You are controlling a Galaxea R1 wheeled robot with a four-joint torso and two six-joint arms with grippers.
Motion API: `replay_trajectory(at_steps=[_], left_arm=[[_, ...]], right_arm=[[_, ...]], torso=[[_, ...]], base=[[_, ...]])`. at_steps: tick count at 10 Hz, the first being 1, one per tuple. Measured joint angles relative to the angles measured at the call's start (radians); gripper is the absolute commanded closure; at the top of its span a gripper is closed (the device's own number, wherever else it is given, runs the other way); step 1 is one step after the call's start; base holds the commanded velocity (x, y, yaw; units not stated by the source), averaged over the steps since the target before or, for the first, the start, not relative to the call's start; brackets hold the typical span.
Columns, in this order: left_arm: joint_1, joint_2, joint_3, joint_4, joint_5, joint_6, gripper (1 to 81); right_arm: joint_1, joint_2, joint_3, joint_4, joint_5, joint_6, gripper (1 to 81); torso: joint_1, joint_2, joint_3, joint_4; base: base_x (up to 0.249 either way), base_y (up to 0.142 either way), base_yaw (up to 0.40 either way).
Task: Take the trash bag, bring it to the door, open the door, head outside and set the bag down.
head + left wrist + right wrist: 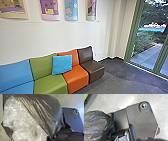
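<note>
In the left wrist view, the trash bag [46, 110] is dark, thin plastic with crumpled clear plastic [23, 122] showing in it. Its dark film narrows to a gathered point at my left gripper [51, 138], which is shut on it. The bag's dark side [96, 125] also shows in the right wrist view, beside the robot's base plate. My right gripper [122, 137] is close to that plate; its state is unclear. In the head view, a glass door with a green frame [134, 32] stands at the right, with a pale path [148, 56] outside.
A row of joined seats in blue, green, orange [76, 77] and brown [95, 68] lines the wall at the left, with a bright blue cushion [62, 65] on it. Grey floor [117, 82] extends between the seats and the glass. Posters [50, 10] hang above.
</note>
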State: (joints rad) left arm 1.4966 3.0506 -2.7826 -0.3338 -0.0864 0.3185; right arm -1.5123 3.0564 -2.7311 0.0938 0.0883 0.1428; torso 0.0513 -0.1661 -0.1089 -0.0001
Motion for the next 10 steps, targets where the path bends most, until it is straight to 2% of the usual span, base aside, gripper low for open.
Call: replay_trajectory(at_steps=[10], left_arm=[[-0.001, 0.005, -0.001, 0.0, 0.0, 0.0, 81.1]], right_arm=[[-0.012, 0.002, -0.001, 0.0, 0.008, -0.001, 1.0]], torso=[[0.0, 0.0, 0.0, 0.0]], base=[[0.0, 0.0, -0.229]])
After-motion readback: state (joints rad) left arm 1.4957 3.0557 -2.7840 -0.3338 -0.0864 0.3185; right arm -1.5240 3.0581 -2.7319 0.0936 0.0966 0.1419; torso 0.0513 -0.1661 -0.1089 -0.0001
